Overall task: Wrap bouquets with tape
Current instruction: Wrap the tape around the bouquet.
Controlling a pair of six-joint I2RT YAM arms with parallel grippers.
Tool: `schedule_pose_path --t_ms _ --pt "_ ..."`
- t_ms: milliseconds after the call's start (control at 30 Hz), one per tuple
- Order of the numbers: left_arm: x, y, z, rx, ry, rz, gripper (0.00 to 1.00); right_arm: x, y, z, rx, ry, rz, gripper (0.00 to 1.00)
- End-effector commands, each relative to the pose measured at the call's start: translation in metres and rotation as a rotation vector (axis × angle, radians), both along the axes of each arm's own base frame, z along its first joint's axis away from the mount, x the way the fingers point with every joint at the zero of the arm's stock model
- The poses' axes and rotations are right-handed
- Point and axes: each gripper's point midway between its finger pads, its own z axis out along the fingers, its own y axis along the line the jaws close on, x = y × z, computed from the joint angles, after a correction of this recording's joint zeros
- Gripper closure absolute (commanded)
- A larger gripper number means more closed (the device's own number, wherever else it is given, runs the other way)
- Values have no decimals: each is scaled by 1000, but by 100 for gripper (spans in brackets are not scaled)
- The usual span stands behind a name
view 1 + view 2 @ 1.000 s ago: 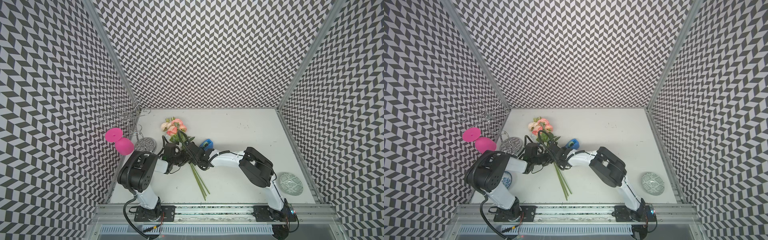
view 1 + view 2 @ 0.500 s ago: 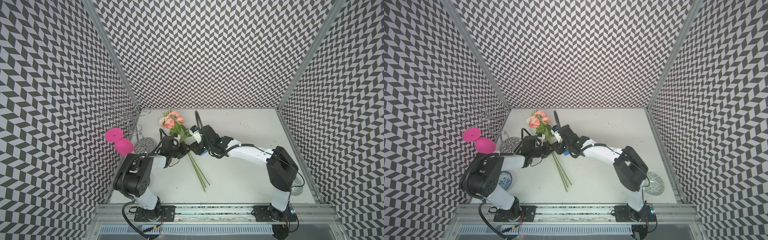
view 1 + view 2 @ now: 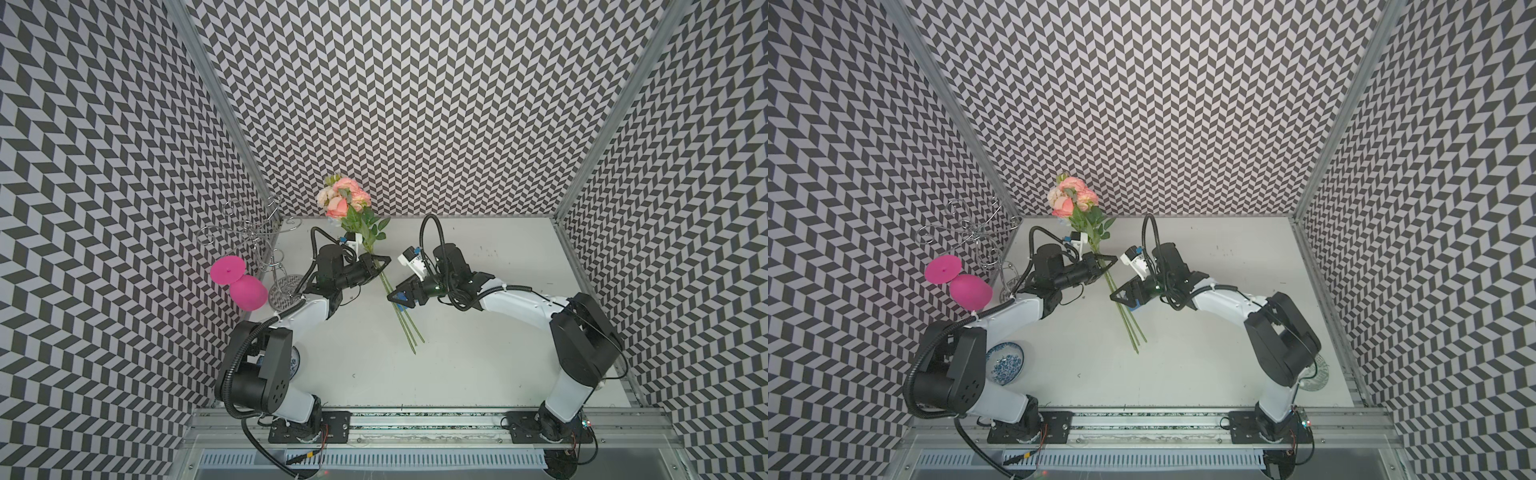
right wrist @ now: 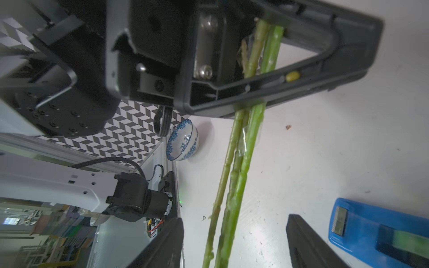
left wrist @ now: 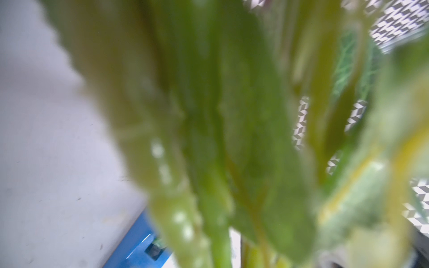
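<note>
Bouquets (image 3: 376,272): three green stems bunched together and held off the bench (image 3: 478,353) at a tilt. The pink and peach blooms are raised toward the back wall and the cut ends are low near the bench middle. Left gripper (image 3: 380,266) is clamped tight on the stems just below the leaves. Right wrist view shows the stems squeezed between its fingers.

Tape (image 4: 380,229): blue dispenser lying on the bench just beside the lower stems, on the right arm's side. In both top views it is mostly hidden under the right gripper (image 3: 398,297), with only a blue edge showing.

Right gripper's jaws stand wide apart and hold nothing. In the right wrist view the stems run between its two fingers (image 4: 308,243) without touching either.

Left wrist view is filled with blurred green leaves. A blue patch at the edge is probably the tape.

Pink goblet (image 3: 241,282) and wire rack (image 3: 257,232) sit by the left wall. Blue-and-white bowl (image 3: 1005,361) is near the left arm's base. Glass dish (image 3: 1317,374) is behind the right arm's base.
</note>
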Motion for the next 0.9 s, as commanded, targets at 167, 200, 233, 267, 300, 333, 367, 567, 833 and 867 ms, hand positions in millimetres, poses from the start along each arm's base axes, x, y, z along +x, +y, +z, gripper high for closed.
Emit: schedule_pose_path --t_ms 167,200,233,267,300,333,367,567,833,867 --pt "-16 -9 69 -78 -223 -50 100 -3 19 20 163 24 78 32" --pt "-18 -9 73 -85 -235 -53 100 -2 20 19 179 40 66 37" --pt "-20 -9 77 -92 -247 -54 100 -2 20 18 195 60 65 44" --pt "-23 -9 81 -101 -263 -58 100 -2 21 15 202 81 65 50" --pt "-25 -9 83 -106 -269 -59 100 -1 21 14 201 86 55 55" --pt "-25 -9 84 -106 -272 -60 100 0 21 14 203 80 41 64" --pt "-26 -9 85 -105 -274 -65 100 1 20 16 211 68 28 74" --pt "-28 -10 80 -92 -262 -68 94 12 15 14 153 13 -70 100" --pt "-18 -2 57 -18 -194 13 34 20 17 16 -51 -205 -277 100" --pt "-18 -2 54 -9 -193 17 32 20 20 18 -75 -239 -294 100"
